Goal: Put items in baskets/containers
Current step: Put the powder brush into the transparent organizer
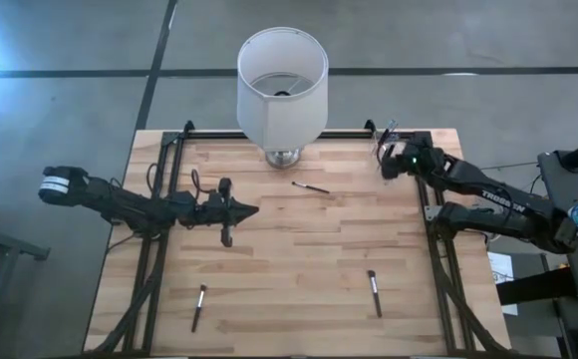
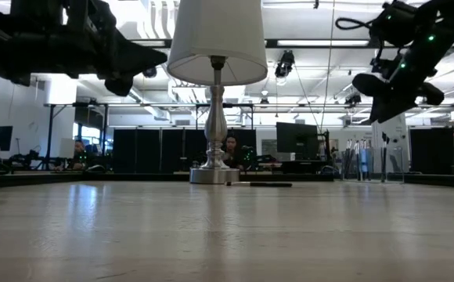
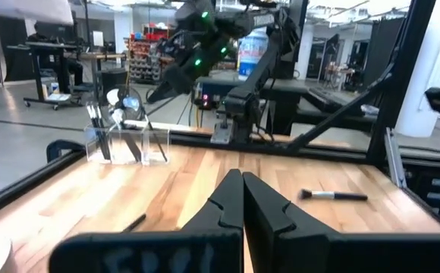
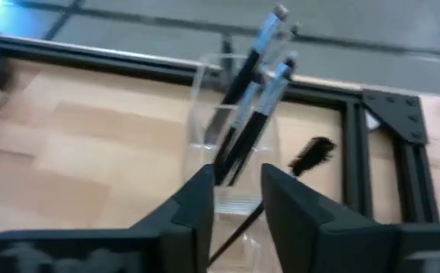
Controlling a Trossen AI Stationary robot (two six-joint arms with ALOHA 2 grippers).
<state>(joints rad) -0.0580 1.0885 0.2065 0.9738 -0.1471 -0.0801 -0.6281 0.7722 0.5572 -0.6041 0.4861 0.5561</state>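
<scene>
The clear cup [image 4: 235, 163] stands at the table's far right corner, by the frame, and also shows in the left wrist view [image 3: 125, 142]. Several dark-handled brushes [image 4: 254, 98] stand in it. My right gripper [image 4: 235, 208] hovers just above it, slanting down, open [image 1: 387, 152]. One brush [image 4: 311, 155] leans out with its bristle tip up, and its thin handle runs down through the gap between my fingers. Loose brushes lie flat on the table near the lamp [image 1: 311, 187], at the near left [image 1: 199, 307] and at the near right [image 1: 375, 293]. My left gripper [image 1: 247, 211] hangs shut and level over the table's left middle. My right gripper's fingers stand apart with the leaning brush's thin handle [image 4: 231, 231] in the gap between them. Whether either finger touches it, I cannot tell.
A big white lampshade on a metal base [image 1: 282, 85] stands at the far middle of the table. Black frame rails [image 1: 438, 259] run along the table's left, right and far edges. People sit in the room beyond the table.
</scene>
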